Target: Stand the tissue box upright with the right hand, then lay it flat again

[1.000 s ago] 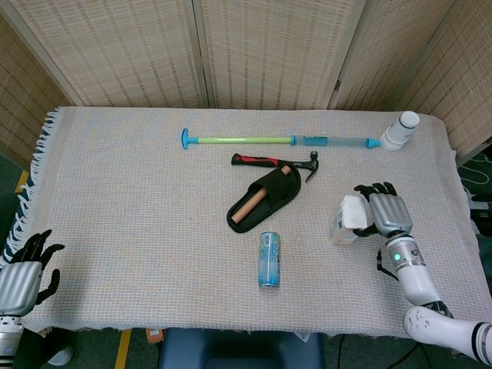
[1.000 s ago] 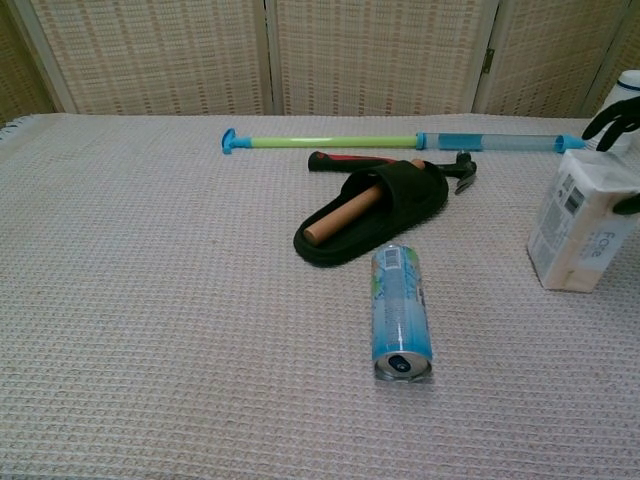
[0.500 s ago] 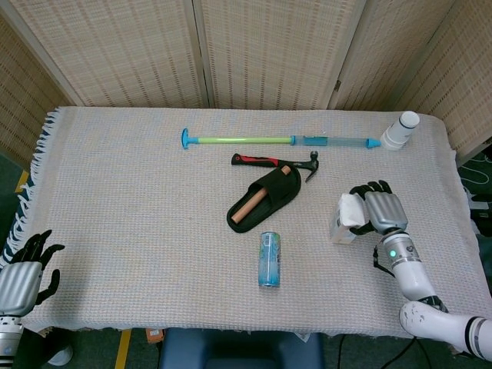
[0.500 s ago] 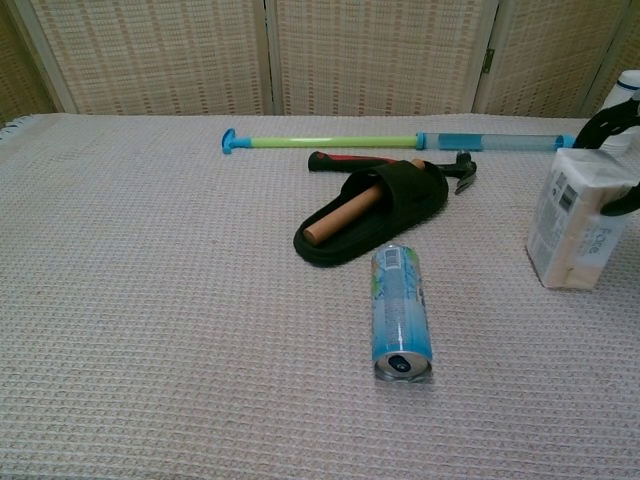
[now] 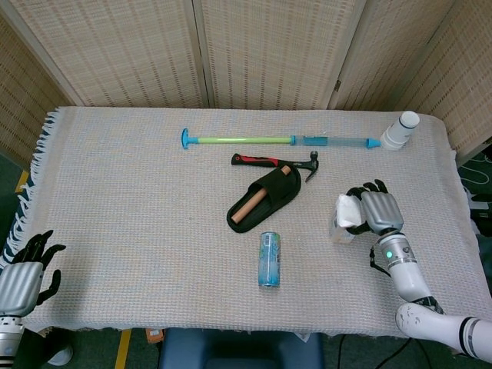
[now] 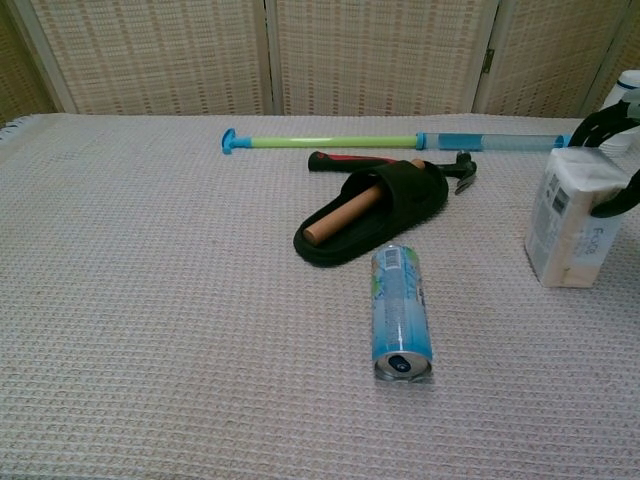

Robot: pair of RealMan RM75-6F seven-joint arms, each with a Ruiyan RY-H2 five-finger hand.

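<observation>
The white tissue box (image 5: 346, 217) (image 6: 573, 222) stands upright on the cloth at the right side of the table. My right hand (image 5: 375, 211) wraps it from the right, with dark fingers (image 6: 607, 122) curled over its top and side at the chest view's right edge. My left hand (image 5: 24, 277) hangs open off the table's near left corner, holding nothing.
A black slipper (image 5: 265, 198) with a wooden rod in it lies mid-table, a red-handled hammer (image 5: 275, 162) behind it. A blue can (image 5: 269, 259) lies on its side near the front. A long green-blue tube (image 5: 280, 140) and a white bottle (image 5: 400, 130) sit at the back.
My right hand has shifted slightly left and away with the tissue box, and its fingers have closed further around the box. The left hand has not moved.
</observation>
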